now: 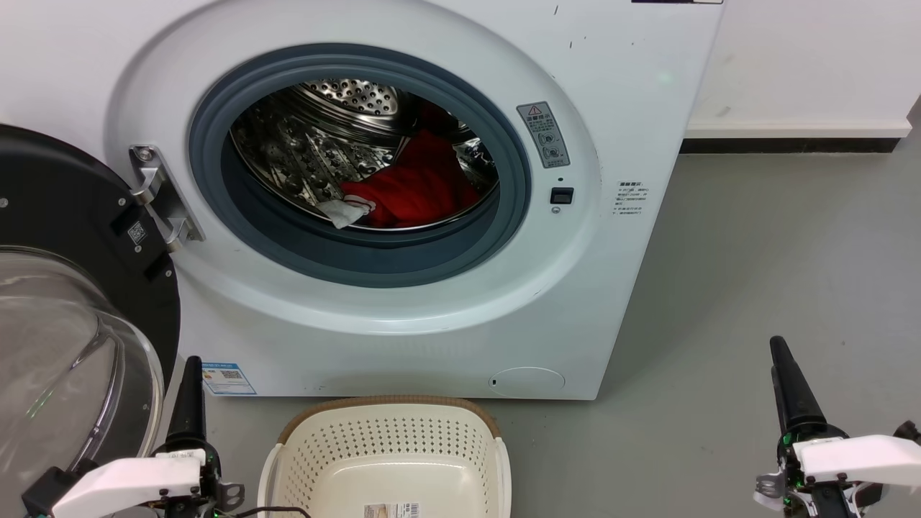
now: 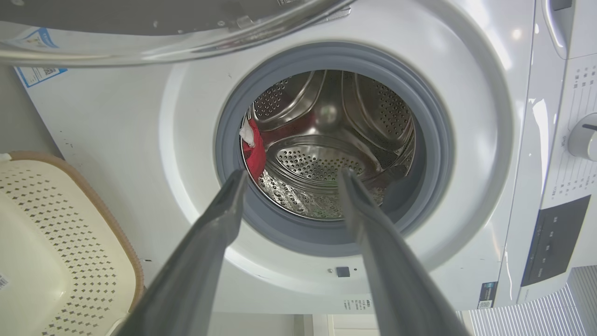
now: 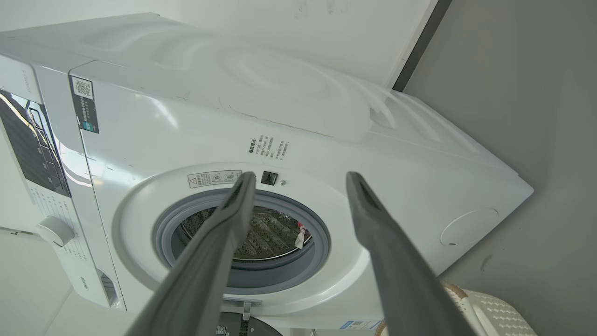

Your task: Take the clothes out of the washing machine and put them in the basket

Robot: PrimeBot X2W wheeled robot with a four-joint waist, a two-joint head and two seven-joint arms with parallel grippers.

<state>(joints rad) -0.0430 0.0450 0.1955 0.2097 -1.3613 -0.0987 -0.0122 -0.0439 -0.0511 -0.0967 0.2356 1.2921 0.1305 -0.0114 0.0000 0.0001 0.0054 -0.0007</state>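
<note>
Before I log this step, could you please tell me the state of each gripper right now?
Left gripper: open, holding nothing.
Right gripper: open, holding nothing.

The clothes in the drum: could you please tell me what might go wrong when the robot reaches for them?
The open door stands close to the left gripper, so that arm might strike it. The clothes lie behind the grey ring, where fabric could snag. A dragged garment might fall short of the basket.
</note>
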